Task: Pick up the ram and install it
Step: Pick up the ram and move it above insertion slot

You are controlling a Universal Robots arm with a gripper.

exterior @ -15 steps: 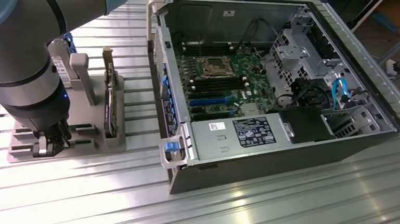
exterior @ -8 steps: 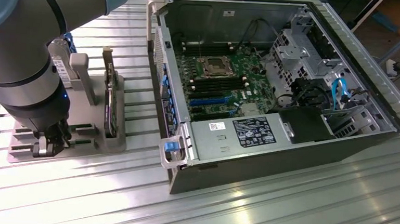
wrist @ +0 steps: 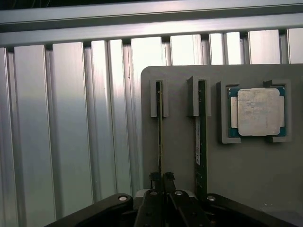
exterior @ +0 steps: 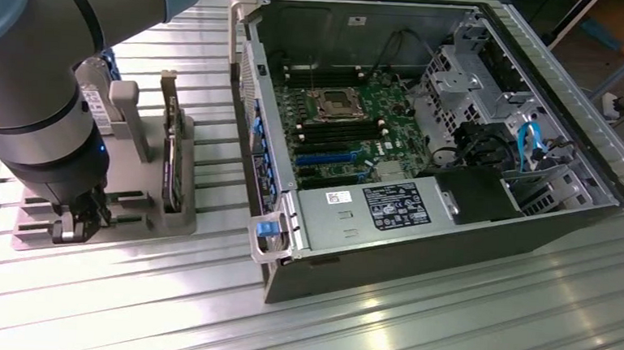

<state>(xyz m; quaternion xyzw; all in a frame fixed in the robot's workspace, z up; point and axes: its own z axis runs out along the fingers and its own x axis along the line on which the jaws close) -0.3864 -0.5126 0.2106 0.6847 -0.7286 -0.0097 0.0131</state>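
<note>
exterior view, arm: big grey arm (exterior: pixel 35 85) on the exterior view's left, reaching straight down.
exterior view, gripper: gripper (exterior: pixel 76 216) right down at the grey holder (exterior: pixel 126 200), at the end nearest the camera. Too dark from this angle to read the claw.
exterior view, holder: parked on the slatted metal table (exterior: pixel 445 313), just beside the PC case (exterior: pixel 393 265), on the exterior view's left of it. Dark expansion card (exterior: pixel 171 134) standing on edge in it, between arm and case.
exterior view, case: lying on its side with the panel off. Green motherboard (exterior: pixel 347 136) in plain sight, CPU socket (exterior: pixel 333 103) near its middle.
wrist view, ram: ram (wrist: pixel 160 132) seen edge-on, a thin line standing in its slot in the holder (wrist: pixel 246 175). Sits in the slot farthest from the CPU chip (wrist: pixel 258 112).
wrist view, second stick: second stick (wrist: pixel 201 137) in the next slot over, between the ram and the CPU chip. Also edge-on, apart from the claw.
wrist view, CPU chip: square, silver on a blue-green board, lying flat in its own pocket.
wrist view, gripper: gripper (wrist: pixel 161 178) pinched narrow, one of the fingertips (wrist: pixel 154 178) on each side of the ram. Looks like both are pressed against it, at the end nearest the wrist.
wrist view, table: pale ribbed table (wrist: pixel 71 118) slats beyond the holder's edge.
</note>
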